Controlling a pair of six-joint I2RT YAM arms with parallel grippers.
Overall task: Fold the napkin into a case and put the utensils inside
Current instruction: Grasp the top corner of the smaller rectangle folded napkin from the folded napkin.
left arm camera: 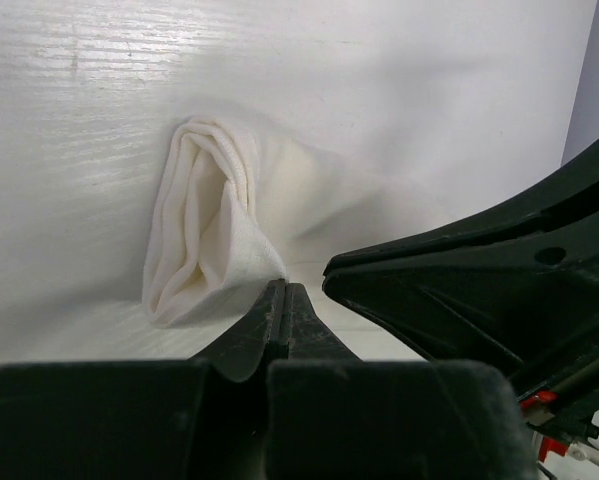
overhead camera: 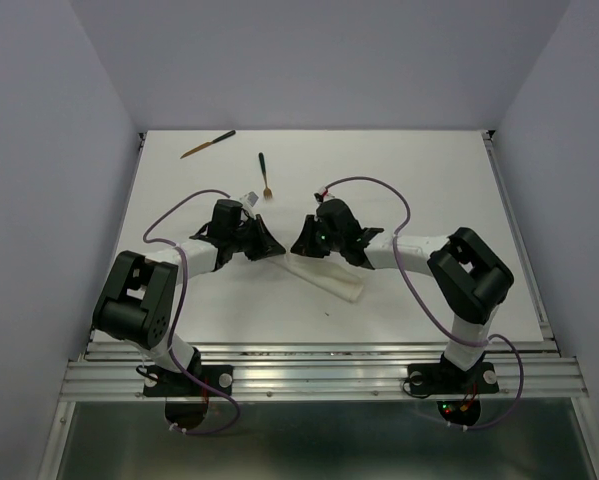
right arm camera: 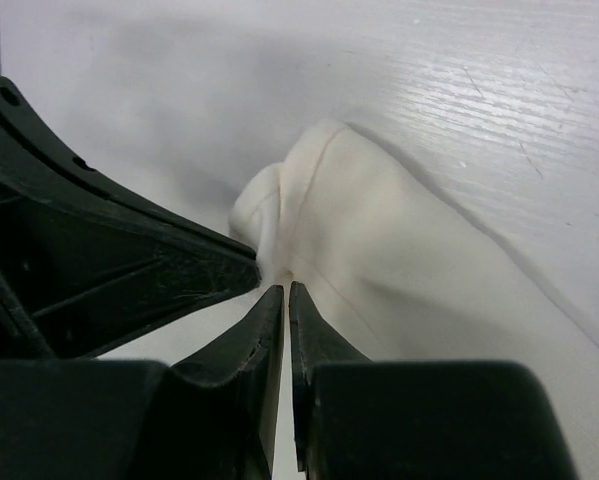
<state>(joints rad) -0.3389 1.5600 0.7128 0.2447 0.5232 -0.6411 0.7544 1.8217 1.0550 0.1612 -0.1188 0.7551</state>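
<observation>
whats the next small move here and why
Likely draw the left pincer and right pincer apart to spread the case mouth: both seem to pinch its end, while the fork and knife lie outside, across the table.

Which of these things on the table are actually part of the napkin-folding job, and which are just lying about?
Part of the job:
- the folded white napkin
- the fork
- the knife

Just there:
- the robot's purple cables
- the table itself
</observation>
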